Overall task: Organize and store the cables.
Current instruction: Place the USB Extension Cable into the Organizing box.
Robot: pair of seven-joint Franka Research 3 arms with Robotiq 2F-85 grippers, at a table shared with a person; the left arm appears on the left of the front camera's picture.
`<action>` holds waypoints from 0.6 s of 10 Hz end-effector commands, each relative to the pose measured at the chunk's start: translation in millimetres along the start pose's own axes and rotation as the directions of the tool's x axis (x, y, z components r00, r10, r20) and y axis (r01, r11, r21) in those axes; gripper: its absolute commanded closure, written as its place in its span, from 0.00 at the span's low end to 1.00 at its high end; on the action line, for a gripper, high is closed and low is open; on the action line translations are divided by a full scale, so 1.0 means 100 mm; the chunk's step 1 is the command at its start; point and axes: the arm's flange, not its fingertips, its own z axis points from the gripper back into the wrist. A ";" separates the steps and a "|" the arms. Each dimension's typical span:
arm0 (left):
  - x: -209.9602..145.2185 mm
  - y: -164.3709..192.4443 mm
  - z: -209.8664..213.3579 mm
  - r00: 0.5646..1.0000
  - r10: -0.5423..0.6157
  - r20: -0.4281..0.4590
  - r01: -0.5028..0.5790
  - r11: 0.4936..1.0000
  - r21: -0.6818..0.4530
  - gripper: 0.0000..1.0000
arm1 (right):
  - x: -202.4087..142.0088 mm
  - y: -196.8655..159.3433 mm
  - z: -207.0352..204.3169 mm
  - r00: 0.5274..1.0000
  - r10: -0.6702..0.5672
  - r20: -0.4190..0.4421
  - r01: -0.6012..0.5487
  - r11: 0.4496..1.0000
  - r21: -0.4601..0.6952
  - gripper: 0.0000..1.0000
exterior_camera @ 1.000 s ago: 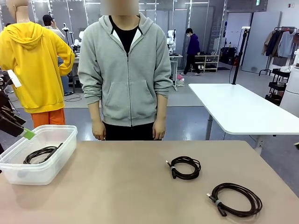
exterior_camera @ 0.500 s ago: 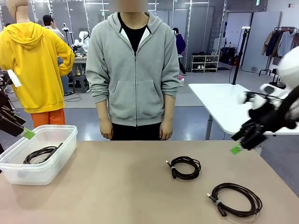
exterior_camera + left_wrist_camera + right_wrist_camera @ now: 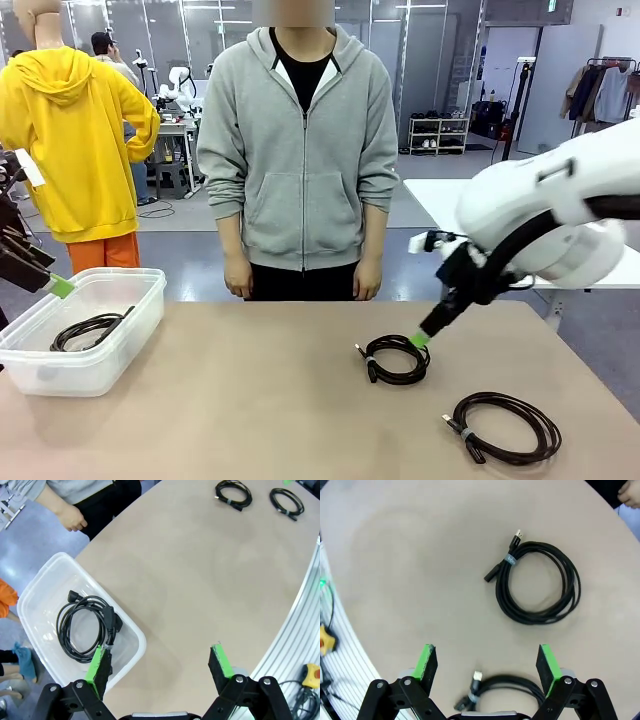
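Two coiled black cables lie on the tan table: one near the middle [image 3: 385, 375] and one at the front right [image 3: 470, 440]. My right gripper [image 3: 423, 337] hangs open well above the table, still short of the middle cable. The right wrist view shows that cable [image 3: 505, 595] ahead of the open right gripper [image 3: 485, 665], and the other coil [image 3: 510, 685] low between the fingers. A third cable [image 3: 88, 328] lies in the clear plastic bin [image 3: 130, 330] at the left. Beside the bin's far left rim my left gripper [image 3: 62, 287] is open, above the binned cable [image 3: 62, 630].
A person in a grey hoodie stands at the table's far edge, hands [image 3: 238, 288] hanging at their sides. The left wrist view has the bin's rim [image 3: 135, 635] and both loose cables [image 3: 233, 492] far across the table. Bare tabletop lies between bin and cables.
My right arm has swung in from the right and come down toward the middle cable. The person has shifted slightly to the right. The left arm has not moved.
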 end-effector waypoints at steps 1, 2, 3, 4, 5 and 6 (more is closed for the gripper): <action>0.04 0.01 0.00 1.000 0.016 -0.008 -0.016 1.000 0.011 0.00 | 0.37 0.10 -0.26 0.988 -0.132 -0.079 0.124 0.988 -0.090 0.00; 0.04 0.01 0.00 1.000 0.016 -0.008 -0.016 1.000 0.011 0.00 | 0.50 0.16 -0.42 0.984 -0.156 -0.091 0.144 0.982 -0.123 0.00; 0.04 0.01 0.00 1.000 0.016 -0.008 -0.016 1.000 0.011 0.00 | 0.60 0.19 -0.57 0.978 -0.170 -0.118 0.154 0.979 -0.134 0.00; 0.04 0.01 0.00 1.000 0.016 -0.008 -0.016 1.000 0.011 0.00 | 0.70 0.21 -0.73 0.972 -0.189 -0.141 0.172 0.977 -0.124 0.00; 0.04 0.01 0.00 1.000 0.016 -0.008 -0.016 1.000 0.011 0.00 | 0.78 0.22 -0.80 0.969 -0.203 -0.144 0.184 0.974 -0.133 0.00; 0.04 0.01 0.00 1.000 0.016 -0.008 -0.016 1.000 0.011 0.00 | 0.81 0.22 -0.82 0.966 -0.212 -0.148 0.195 0.973 -0.123 0.00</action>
